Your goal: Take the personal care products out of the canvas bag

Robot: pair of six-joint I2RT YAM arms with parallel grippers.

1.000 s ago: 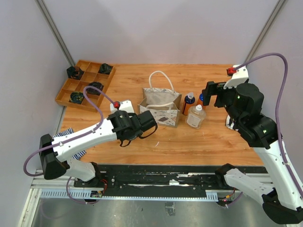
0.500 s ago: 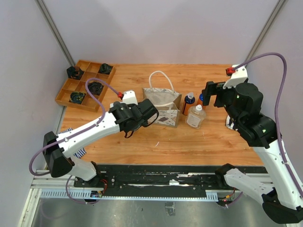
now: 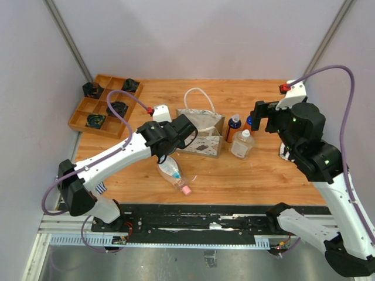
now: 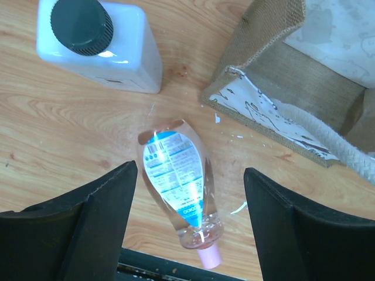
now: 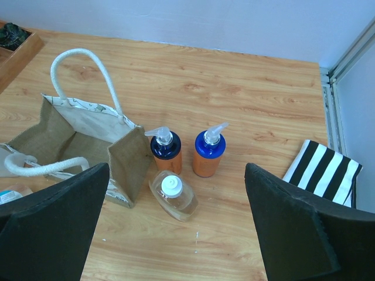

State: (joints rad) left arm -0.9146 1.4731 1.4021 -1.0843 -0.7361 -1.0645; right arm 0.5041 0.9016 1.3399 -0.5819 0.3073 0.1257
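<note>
Five bottles are out on the surface: one pink-capped bottle lying under the left hand, one white bottle near it, two orange pump bottles and one clear bottle beside the single bag. The right hand, like the left, gapes wide, empty.

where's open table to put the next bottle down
Bare wood along the front edge, right of the pink-capped bottle, nearer than the white-capped bottle; also behind the canvas bag. Crowded at the pump bottles right of the bag.
</note>
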